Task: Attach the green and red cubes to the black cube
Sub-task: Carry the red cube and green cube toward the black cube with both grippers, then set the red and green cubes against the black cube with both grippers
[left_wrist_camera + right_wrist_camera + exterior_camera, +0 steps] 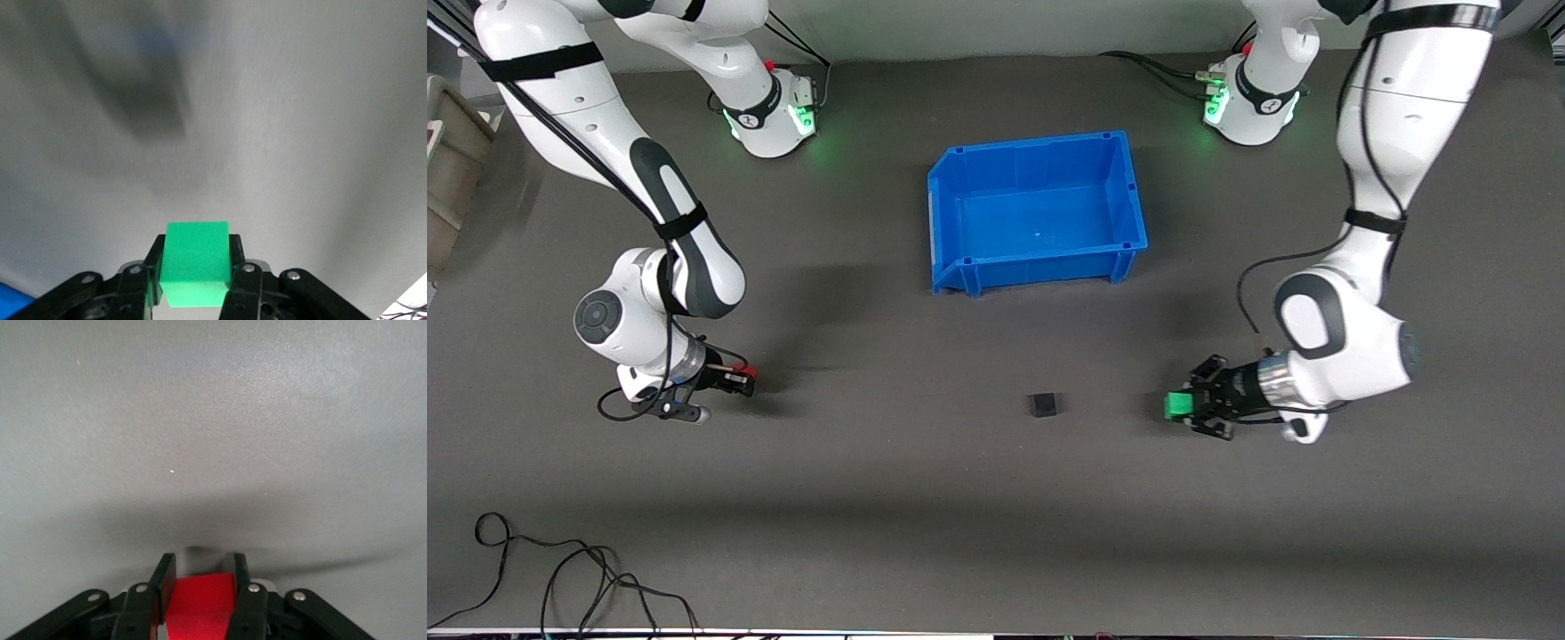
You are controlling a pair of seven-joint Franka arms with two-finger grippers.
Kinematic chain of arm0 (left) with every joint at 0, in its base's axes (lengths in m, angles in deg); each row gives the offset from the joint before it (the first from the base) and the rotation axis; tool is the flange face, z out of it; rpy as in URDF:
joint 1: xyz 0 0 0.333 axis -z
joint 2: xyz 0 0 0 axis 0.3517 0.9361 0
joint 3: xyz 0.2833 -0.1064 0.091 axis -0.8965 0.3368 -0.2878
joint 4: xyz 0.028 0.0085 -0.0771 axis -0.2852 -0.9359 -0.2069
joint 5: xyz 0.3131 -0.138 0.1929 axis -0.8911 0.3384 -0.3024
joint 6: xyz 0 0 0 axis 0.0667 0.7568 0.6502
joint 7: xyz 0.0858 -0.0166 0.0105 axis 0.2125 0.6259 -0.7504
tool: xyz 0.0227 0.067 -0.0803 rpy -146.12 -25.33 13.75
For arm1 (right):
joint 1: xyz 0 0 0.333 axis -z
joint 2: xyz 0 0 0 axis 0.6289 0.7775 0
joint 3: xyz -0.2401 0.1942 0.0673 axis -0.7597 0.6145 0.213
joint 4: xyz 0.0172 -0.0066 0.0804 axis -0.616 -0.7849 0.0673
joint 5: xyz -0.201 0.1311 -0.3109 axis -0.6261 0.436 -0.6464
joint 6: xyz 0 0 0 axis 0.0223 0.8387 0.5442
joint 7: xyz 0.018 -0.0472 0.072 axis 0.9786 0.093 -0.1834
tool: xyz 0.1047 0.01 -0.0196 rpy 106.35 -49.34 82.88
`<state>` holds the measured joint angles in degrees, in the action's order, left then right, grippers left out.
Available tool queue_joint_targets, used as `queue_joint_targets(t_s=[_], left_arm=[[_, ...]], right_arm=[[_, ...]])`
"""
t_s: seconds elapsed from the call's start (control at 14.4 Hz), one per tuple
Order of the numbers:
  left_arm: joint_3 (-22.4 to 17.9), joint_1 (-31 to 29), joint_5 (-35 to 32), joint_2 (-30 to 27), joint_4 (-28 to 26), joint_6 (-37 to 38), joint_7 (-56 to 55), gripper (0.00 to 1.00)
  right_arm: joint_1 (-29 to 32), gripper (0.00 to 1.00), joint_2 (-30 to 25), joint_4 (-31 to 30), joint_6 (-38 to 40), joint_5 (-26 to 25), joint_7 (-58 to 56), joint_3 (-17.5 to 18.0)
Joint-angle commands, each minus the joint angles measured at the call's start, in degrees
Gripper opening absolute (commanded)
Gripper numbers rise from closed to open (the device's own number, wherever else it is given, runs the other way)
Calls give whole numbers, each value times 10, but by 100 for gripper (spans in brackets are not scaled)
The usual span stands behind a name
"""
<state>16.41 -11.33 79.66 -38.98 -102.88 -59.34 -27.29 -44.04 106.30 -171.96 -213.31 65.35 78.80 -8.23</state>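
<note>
Left gripper (1183, 406) pinched the green cube (196, 263) and right gripper (740, 380) the red cube (200, 605) by flat sides, w/ the black cube (1042, 404) on the table btwn them; all looked light, rigid.

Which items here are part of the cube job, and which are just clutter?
Job:
- black cube, on the table
- green cube, in the left pincer
- red cube, in the right pincer

Lying about:
- blue bin
- loose cables
</note>
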Motion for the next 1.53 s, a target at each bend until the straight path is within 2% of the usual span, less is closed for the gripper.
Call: queue_joint_targets(t_s=[0.0, 0.14, 0.28, 0.42, 0.69, 0.9, 1.25, 1.46], left_arm=[[-9, 41, 4, 17, 14, -31, -36, 30], [-9, 72, 5, 36, 28, -62, -65, 30], [-9, 93, 1, 59, 52, -82, -104, 30], [-9, 115, 4, 70, 56, -105, -119, 30], [-9, 139, 4, 104, 89, -140, -169, 30], [-10, 152, 2, 119, 106, -142, -208, 30], [-10, 168, -3, 122, 104, -157, -209, 30], [-10, 181, -3, 122, 100, -157, -208, 30]], right_arm=[[-8, 0, -9, 36, 71, 113, 40, 0], [-8, 0, -8, 66, 131, 164, 96, -2], [-15, 0, -6, 82, 139, 164, 186, -1], [-47, 0, 2, 109, 139, 162, 294, -1], [-101, 0, 55, 197, 149, 154, 520, -4], [-128, 0, 82, 247, 159, 102, 648, -3], [-175, 0, 147, 346, 191, 81, 855, -4], [-216, 0, 180, 392, 212, -2, 969, -3]])
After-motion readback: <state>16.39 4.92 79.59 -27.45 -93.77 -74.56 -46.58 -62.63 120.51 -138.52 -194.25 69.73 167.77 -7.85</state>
